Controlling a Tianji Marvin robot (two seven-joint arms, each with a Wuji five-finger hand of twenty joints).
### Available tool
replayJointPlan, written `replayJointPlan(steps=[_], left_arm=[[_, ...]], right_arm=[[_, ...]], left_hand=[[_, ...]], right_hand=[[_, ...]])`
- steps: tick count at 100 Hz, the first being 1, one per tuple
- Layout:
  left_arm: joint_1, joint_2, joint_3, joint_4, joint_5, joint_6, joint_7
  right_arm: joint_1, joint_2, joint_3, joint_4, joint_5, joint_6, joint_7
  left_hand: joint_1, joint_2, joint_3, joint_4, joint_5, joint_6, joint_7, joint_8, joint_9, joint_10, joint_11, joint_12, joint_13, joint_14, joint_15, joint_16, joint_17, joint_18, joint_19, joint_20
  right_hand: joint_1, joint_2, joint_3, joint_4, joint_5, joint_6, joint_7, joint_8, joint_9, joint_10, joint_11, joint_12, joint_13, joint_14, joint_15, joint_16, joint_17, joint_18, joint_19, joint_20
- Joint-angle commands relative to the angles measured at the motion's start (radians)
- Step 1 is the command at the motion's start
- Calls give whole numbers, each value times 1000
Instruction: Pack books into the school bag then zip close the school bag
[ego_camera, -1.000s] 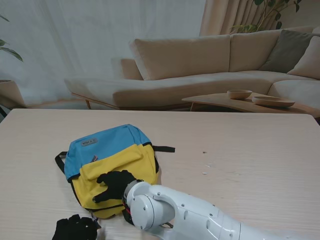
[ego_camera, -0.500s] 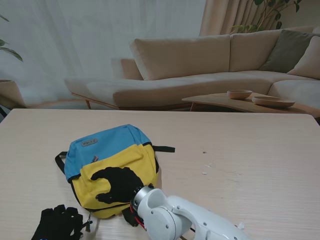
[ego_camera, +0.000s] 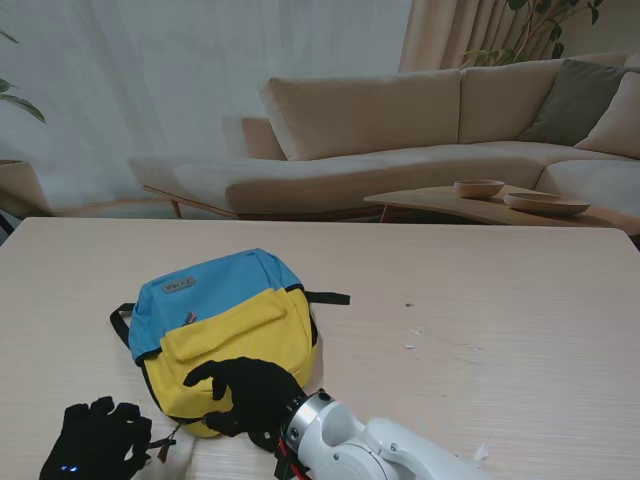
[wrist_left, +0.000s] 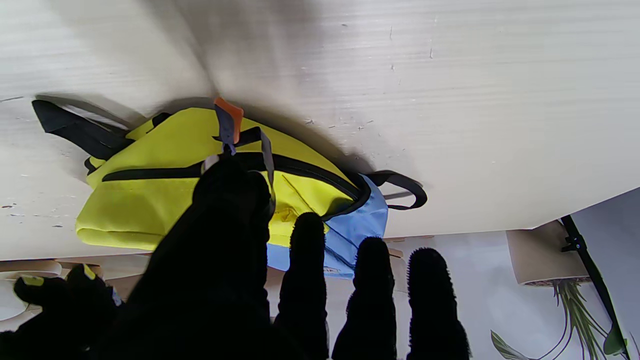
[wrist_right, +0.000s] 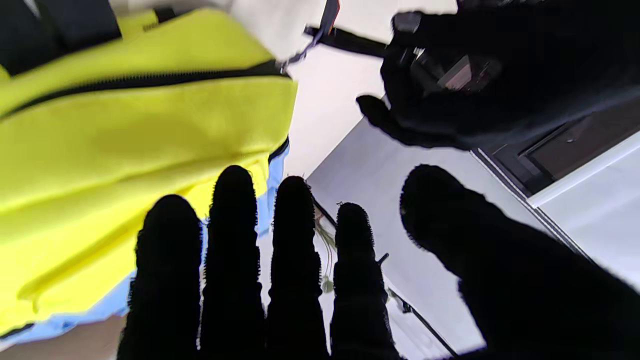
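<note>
School bag (ego_camera: 225, 335): blue and yellow, flat on desk (ego_camera: 480, 300), left of centre. Right hand (ego_camera: 250, 392): part open, moving at bag's near yellow edge. Left hand (ego_camera: 95, 440): beside bag's near-left corner, part open at zipper pull (ego_camera: 166, 442).

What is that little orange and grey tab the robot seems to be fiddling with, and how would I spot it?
Start at the wooden table and find the blue and yellow school bag lying flat on it. Follow the black zip line across the yellow part toward the left hand. The zip pull tag is there at its fingertips: a small orange and grey strip.
</note>
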Motion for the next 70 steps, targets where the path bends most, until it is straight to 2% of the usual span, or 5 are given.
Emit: replayJointPlan(steps=[1, 15, 28, 48, 70], left_arm=[[9, -6, 0, -14, -2, -6, -15], [14, -5, 3, -16, 4, -12, -7], [21, -6, 5, -17, 5, -14, 13], [16, -7, -1, -16, -2, -28, 21], [6, -7, -11, -15, -16, -44, 15]], right_arm=[[-2, -2, -25, 13, 3, 0, 12], [32, -25, -75, 64, 57, 35, -2], [71, -51, -118, 109, 105, 68, -13], [100, -87, -160, 165, 185, 89, -23], [107, -99, -182, 191, 255, 72, -6]], left_hand=[[36, 33, -13, 33, 45, -78, 24, -1, 17, -8, 22, 16, 10, 1, 21, 15, -10, 9, 36, 9], [31, 28, -22, 35, 56, -111, 8, -20, 27, -17, 25, 18, 18, 0, 28, 17, -7, 10, 39, 8], [22, 22, -27, 37, 79, -152, -11, -44, 40, -15, 26, 19, 24, 4, 34, 19, -3, 14, 42, 6], [22, 23, -26, 37, 80, -152, -13, -46, 42, -15, 28, 22, 25, 5, 40, 21, -1, 14, 49, 7], [21, 22, -26, 36, 80, -153, -12, -45, 40, -12, 28, 24, 24, 6, 42, 21, -2, 14, 55, 6]], right_hand=[[38, -19, 33, 27, 16, -47, -4, -1, 19, 15, 18, 16, 23, 7, 24, 11, 17, 13, 64, 25], [60, -40, 48, 28, 13, -139, 21, 17, 23, 19, 9, 25, 32, 10, 20, 6, 18, 22, 63, 26], [77, -55, 64, 27, 24, -175, 36, 33, 28, 15, 9, 29, 43, 9, 20, 4, 21, 23, 65, 27], [100, -66, 78, 24, 39, -213, 39, 46, 37, 17, 13, 34, 51, 10, 24, 5, 22, 29, 65, 28], [139, -86, 81, 3, 141, -269, 72, 72, 63, 15, 27, 46, 72, 13, 41, 9, 24, 36, 66, 29]])
